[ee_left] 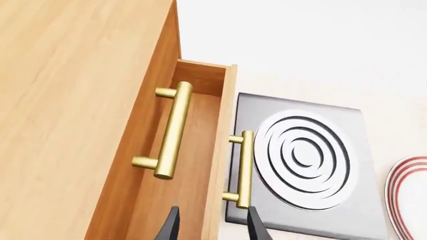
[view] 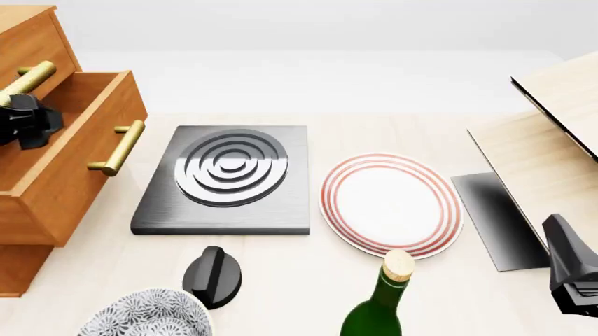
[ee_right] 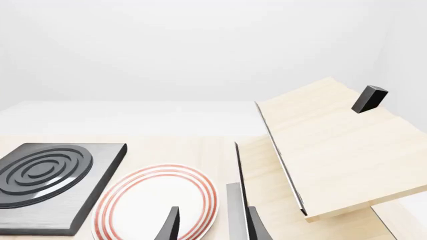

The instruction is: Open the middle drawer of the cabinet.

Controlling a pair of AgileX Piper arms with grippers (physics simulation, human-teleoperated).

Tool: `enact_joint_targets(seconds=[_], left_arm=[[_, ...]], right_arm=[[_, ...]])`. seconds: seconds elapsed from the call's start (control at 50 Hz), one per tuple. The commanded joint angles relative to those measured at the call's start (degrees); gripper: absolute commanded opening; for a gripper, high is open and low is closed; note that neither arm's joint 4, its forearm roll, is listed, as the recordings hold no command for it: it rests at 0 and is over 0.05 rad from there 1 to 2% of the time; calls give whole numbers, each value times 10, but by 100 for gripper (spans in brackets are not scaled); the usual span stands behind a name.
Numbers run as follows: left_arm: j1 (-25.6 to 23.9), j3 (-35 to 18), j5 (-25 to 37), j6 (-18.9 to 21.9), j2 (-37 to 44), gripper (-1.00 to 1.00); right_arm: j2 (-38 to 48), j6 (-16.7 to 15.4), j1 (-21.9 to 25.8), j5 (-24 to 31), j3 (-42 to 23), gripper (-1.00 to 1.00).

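Far left, the cabinet [view: 28, 42], and the middle drawer [view: 80, 150] stands well out of it, its brass handle [view: 119, 147] hanging over the table's near-left side. My left gripper [view: 26, 120] sits above the open drawer, just under the top drawer's handle [view: 28, 80]; fingers parted, nothing between them, one fingertip [ee_left: 255, 225] close by the middle handle. Trouble here: lifting carelessly, I'd knock that upper bar or nudge the drawer shut. Moving right: hob [view: 227, 176], knob [view: 212, 276] and bowl [view: 145, 315] near me, plate [view: 391, 203], bottle [view: 381, 301]. Far right, my right gripper [ee_right: 212, 225] hangs low by the pale box [view: 551, 119], parted a little and empty; a stray swing would hit the bottle.
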Motion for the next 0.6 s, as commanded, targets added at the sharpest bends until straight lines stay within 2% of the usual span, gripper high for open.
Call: enact_joint_targets(seconds=[0.02,0.6], left_arm=[[-6,8,2,-4,1,100],[-2,28,-13,-6,15,100]], right_arm=[[0,0,-1,-2,0,100],[0,0,-1,-2,0,100]])
